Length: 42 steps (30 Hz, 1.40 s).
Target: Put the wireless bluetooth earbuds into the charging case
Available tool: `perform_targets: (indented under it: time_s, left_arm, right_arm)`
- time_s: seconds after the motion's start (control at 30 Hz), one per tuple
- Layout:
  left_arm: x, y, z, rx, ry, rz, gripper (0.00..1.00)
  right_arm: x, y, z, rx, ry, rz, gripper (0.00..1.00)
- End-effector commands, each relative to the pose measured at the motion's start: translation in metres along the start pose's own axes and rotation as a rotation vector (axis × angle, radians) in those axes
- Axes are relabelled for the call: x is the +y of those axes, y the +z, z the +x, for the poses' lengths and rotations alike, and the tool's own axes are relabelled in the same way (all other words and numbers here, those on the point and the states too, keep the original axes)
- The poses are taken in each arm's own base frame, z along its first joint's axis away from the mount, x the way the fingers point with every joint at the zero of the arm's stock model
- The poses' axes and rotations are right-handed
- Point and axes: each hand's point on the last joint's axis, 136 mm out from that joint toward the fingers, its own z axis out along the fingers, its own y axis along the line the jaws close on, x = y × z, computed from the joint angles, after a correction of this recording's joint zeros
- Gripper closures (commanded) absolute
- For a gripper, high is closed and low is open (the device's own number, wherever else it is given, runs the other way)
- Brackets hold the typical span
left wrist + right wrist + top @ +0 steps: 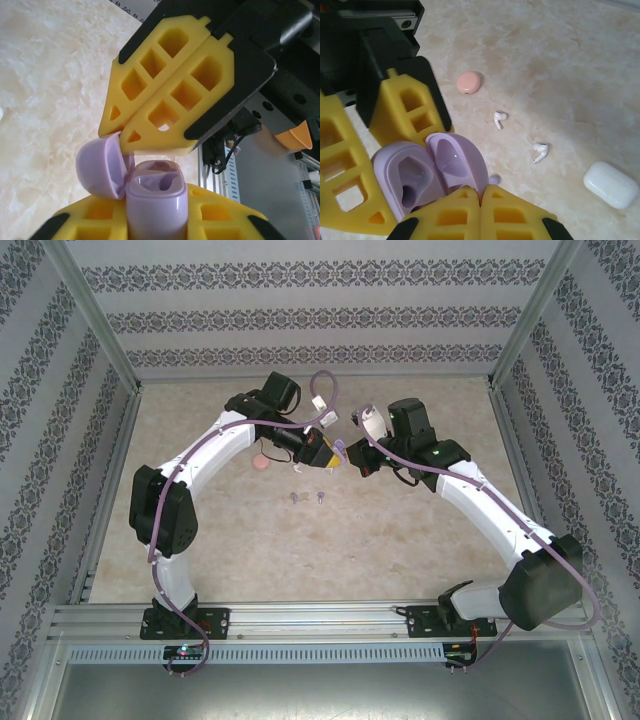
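Purple case point(156, 197) open in left gripper point(157, 217)

The left end effector point(322, 452) and right end effector point(350, 458) are sitting tip to tip above the bench point(300, 570), with an open purple case point(157, 200) filling the gap. Purple earbuds point(320, 498) are lying just nearer. The bench's near half is lying free.
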Motion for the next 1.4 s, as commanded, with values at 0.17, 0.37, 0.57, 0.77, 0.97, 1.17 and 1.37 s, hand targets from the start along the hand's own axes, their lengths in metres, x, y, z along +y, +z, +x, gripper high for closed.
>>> perform_targets:
  time_s: [0.17, 0.37, 0.57, 0.77, 0.97, 1.17, 1.37]
  left_arm:
    - [0.01, -0.011, -0.012, -0.073, 0.028, -0.023, 0.98]
    - [0.021, -0.047, -0.025, -0.214, 0.04, -0.154, 0.99]
    - [0.019, -0.089, -0.038, -0.402, 0.118, -0.385, 1.0]
    - [0.014, -0.132, -0.047, -0.608, 0.152, -0.621, 1.0]
    - [0.022, -0.161, -0.045, -0.739, 0.134, -0.785, 1.0]
    - [0.035, -0.193, -0.036, -0.827, -0.005, -0.947, 1.0]
    - [0.028, -0.217, -0.031, -0.927, 0.033, -1.021, 1.0]
  right_arm:
    - [-0.006, -0.03, -0.031, -0.119, 0.069, 0.031, 0.5]
    - [-0.001, -0.067, -0.029, -0.196, 0.202, 0.046, 0.36]
    - [-0.009, -0.053, 0.001, -0.153, 0.44, 0.106, 0.35]
    - [-0.017, -0.001, 0.033, -0.034, 0.618, 0.215, 0.35]
    - [-0.004, 0.065, 0.05, 0.104, 0.675, 0.262, 0.38]
    - [0.018, 0.124, 0.064, 0.215, 0.668, 0.295, 0.44]
    - [0.03, 0.166, 0.077, 0.29, 0.637, 0.349, 0.5]
